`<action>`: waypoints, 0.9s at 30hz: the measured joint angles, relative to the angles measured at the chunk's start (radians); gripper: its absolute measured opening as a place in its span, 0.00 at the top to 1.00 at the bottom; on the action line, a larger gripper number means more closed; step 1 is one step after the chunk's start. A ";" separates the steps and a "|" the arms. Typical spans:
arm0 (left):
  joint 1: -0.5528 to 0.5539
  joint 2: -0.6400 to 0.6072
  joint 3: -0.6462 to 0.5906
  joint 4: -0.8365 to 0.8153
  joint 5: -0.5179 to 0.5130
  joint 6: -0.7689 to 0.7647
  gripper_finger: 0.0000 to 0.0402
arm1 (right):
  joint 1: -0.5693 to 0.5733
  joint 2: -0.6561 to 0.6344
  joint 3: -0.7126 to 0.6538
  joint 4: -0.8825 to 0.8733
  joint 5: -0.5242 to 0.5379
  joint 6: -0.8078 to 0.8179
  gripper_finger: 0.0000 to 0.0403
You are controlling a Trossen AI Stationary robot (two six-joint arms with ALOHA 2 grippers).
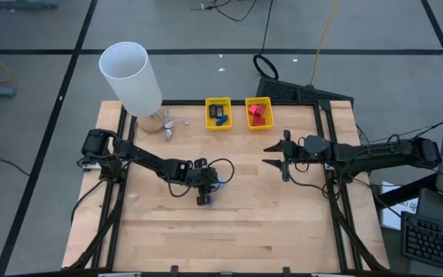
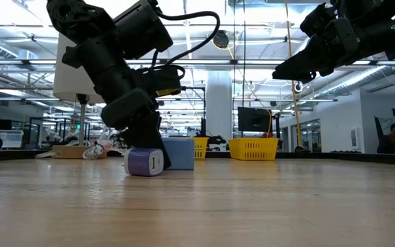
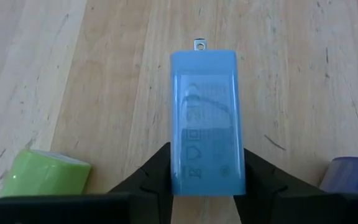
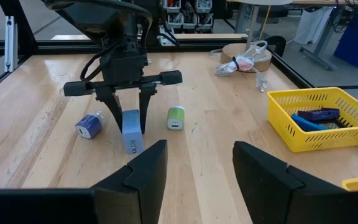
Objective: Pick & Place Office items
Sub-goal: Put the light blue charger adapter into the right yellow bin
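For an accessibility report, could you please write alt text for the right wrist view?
The left gripper stands on the wooden table, its fingers closed around a light blue charger. A purple charger lies on one side and a green charger on the other. A yellow mesh basket sits off to the side, and the right gripper waits open in the foreground.

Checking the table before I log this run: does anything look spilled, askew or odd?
Nothing spilled or damaged. The left gripper is shut on the blue charger; a green charger and a purple charger lie loose beside it, outside the yellow baskets.
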 joint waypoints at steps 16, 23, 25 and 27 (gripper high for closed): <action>0.000 -0.093 0.001 0.112 -0.036 0.030 0.68 | 0.000 0.000 0.000 0.001 0.001 0.000 0.58; 0.000 -0.108 0.001 0.292 -0.051 0.122 0.70 | 0.000 0.000 0.000 0.000 0.000 0.010 0.58; 0.000 -0.109 0.001 0.354 -0.070 0.144 0.70 | 0.000 0.000 0.000 0.001 0.000 0.026 0.58; 0.000 -0.109 0.001 0.402 -0.090 0.161 0.70 | 0.000 0.000 0.000 0.002 0.000 0.030 0.58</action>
